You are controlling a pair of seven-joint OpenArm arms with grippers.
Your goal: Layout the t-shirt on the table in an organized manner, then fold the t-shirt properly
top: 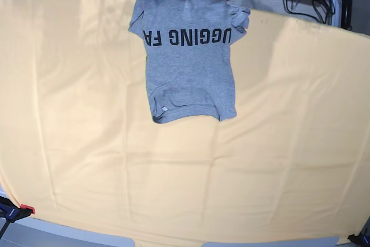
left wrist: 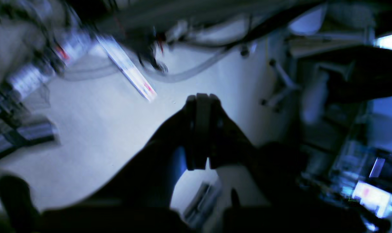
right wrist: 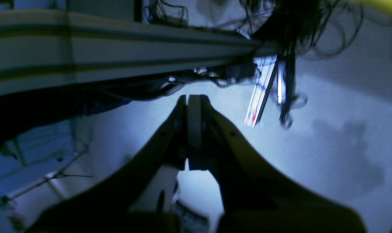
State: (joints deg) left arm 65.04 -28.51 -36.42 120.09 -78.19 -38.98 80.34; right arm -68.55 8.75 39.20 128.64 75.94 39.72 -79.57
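Grey t-shirt hangs over the counter's far edge; both hands are clenched and empty, away from it.

Left wrist view: your left hand (left wrist: pixel 202 100) is clenched on nothing, its fingers pressed together, pointing at blurred floor and cables rather than the counter. Right wrist view: your right hand (right wrist: pixel 193 98) is likewise clamped together and empty, facing pale floor below a long pale ledge. Neither wrist view shows the shirt. Base view: only here do you see the t-shirt (top: pixel 189 62), lying at the middle of the far edge of the counter (top: pixel 185 189), its hem end at that edge, collar toward you, lettering upside down, one sleeve bunched. Only bits of both arms appear here, at the top edge. The shirt likely needs pulling toward the counter's centre before spreading.
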